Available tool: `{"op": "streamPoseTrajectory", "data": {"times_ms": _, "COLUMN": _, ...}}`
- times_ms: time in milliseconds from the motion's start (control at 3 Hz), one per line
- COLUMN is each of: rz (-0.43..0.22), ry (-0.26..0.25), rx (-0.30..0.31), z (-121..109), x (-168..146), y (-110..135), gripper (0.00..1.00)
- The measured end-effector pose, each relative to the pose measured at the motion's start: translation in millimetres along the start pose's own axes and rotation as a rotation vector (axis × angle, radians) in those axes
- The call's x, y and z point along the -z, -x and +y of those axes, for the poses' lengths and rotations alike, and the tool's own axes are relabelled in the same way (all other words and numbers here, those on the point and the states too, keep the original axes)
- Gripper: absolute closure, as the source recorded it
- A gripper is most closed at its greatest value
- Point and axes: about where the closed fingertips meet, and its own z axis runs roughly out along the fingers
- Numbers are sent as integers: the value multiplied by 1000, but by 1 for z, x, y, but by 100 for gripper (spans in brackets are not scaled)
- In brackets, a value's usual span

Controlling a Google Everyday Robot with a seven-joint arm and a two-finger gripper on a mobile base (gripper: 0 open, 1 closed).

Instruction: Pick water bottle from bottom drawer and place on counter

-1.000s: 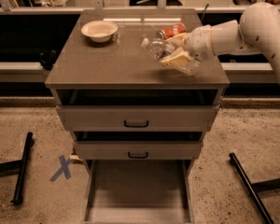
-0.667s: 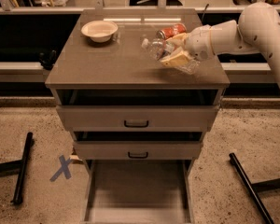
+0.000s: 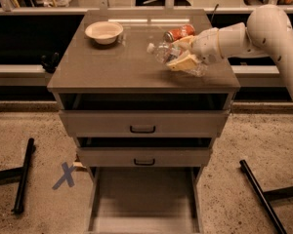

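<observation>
At the far left we see a black floor bar (image 3: 23, 174) lying on the speckled floor, with a blue X (image 3: 65, 175) taped just beside the cabinet's foot. On the counter (image 3: 117, 69), a pale bowl (image 3: 104, 32) sits upright near the back left corner. Below the top, the two upper drawers (image 3: 142, 123) are pulled out a little, each with a black handle. The bottom drawer (image 3: 144, 199) is drawn out farthest, showing its flat grey floor. Moving right across the top, we find the water bottle (image 3: 161, 52) lying on its side over the right half of the counter, its white cap pointing left. We cannot tell whether it rests on the surface or hangs just above it. The gripper (image 3: 176, 53) is there with it, its tan fingers (image 3: 185, 62) opening around the bottle's body, one above and one below. Just behind them lies a red-orange soda can (image 3: 179, 33) on its side. The white arm (image 3: 263, 28) reaches in from the right edge, and a second black bar (image 3: 261, 196) lies on the floor at the lower right.
</observation>
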Motion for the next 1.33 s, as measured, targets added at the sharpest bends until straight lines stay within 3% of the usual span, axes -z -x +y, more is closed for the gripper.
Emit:
{"op": "streamPoseTrajectory", "data": {"times_ms": 333, "rz": -5, "ry": 12, "rx": -3, "z": 0, "x": -4, "y": -16, "gripper": 12}}
{"op": "streamPoseTrajectory", "data": {"times_ms": 667, "rz": -9, "ry": 18, "rx": -5, "z": -2, "x": -5, "y": -25, "gripper": 0}}
{"op": "streamPoseTrajectory", "data": {"times_ms": 1000, "rz": -9, "ry": 18, "rx": -5, "z": -2, "x": -5, "y": -25, "gripper": 0}}
{"op": "streamPoseTrajectory", "data": {"times_ms": 1333, "rz": -20, "ry": -17, "rx": 39, "z": -6, "x": 6, "y": -24, "gripper": 0}}
